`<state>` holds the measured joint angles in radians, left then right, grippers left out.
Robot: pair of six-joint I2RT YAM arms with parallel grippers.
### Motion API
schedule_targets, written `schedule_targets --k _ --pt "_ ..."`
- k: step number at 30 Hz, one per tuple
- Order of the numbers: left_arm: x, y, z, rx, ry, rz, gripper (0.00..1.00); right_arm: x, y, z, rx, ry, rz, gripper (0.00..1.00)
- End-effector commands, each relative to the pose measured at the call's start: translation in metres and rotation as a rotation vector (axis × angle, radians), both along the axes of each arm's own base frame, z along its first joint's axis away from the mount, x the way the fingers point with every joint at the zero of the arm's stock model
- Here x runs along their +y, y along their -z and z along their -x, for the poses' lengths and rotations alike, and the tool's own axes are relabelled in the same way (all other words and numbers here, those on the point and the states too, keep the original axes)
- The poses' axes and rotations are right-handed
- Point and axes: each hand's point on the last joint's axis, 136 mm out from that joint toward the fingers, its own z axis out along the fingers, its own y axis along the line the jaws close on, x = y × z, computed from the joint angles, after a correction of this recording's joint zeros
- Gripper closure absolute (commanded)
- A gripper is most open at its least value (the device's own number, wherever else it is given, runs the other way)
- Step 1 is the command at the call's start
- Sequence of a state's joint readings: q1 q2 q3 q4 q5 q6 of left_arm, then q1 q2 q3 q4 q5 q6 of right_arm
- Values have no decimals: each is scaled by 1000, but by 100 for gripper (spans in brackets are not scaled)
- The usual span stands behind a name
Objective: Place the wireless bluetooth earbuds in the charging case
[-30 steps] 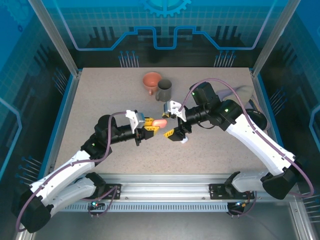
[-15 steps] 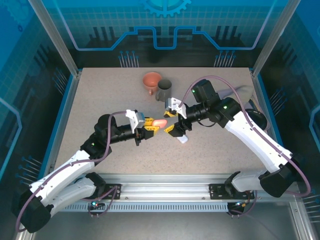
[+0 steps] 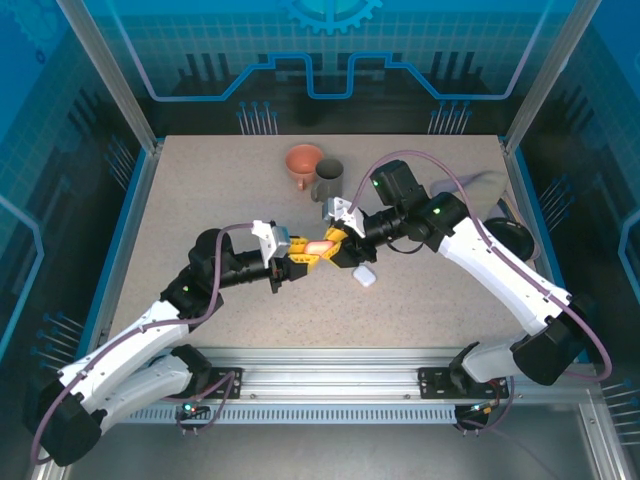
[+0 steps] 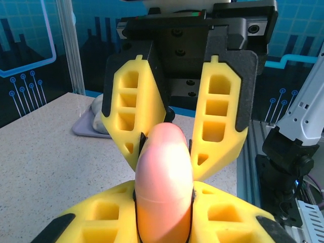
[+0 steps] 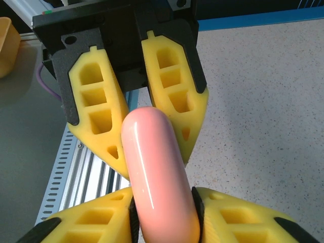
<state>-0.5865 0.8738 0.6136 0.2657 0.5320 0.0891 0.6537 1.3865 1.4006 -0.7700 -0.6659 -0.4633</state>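
Yellow pads of the left claw [image 3: 304, 260] are pressed onto the left end of the pink case [image 3: 320, 246], holding it off the table [image 3: 200, 200] mid-scene. In the left wrist view the case sits squeezed between that claw's own fingers [image 4: 121, 195] and points straight away from the camera.

Key relation: the case's long axis runs left to right, in line with both claws, which face each other nose to nose. The left claw has one end and the right claw [image 3: 337, 242] has the other. Neither arm is nearer; both are on it.

Right claw: narrowed onto the right end. In its wrist view its pads [image 5: 212, 195] sit against both sides of the case, so I read it as pinching the case, not spread.

A faint line rings the case just ahead of the left pads in the left wrist view. It could be the lid seam, not sure. If so, my guess is that opening depends on the two grips sitting on opposite sides of that line.

White case [image 3: 365, 277] lies on the table just near-right of the right claw, apart from it.

Tray [image 3: 485, 183] sits far right, partly behind the right arm. Earbuds are too small to pick out, so I cannot tell where they lie. There is a whitish lump on the tray in the left wrist view, unclear what.
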Motion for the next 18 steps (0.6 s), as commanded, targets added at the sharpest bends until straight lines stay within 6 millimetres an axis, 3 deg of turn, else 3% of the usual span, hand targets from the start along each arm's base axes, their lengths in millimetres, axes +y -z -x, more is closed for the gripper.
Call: schedule_targets --k 1,4,9,14,18 --pt "1 -18 3 -63 2 14 100 4 -12 10 21 -37 -30 69" --pt "2 -18 2 -62 -6 15 96 2 -13 10 12 -30 -28 73" --pt "3 -17 1 -56 -15 9 55 -3 -13 8 11 -6 -25 75" --pt "7 -18 0 -64 -39 2 41 -9 -8 6 14 25 -15 75" --pt "12 -19 1 -78 -61 -2 30 -16 7 1 21 75 31 75"
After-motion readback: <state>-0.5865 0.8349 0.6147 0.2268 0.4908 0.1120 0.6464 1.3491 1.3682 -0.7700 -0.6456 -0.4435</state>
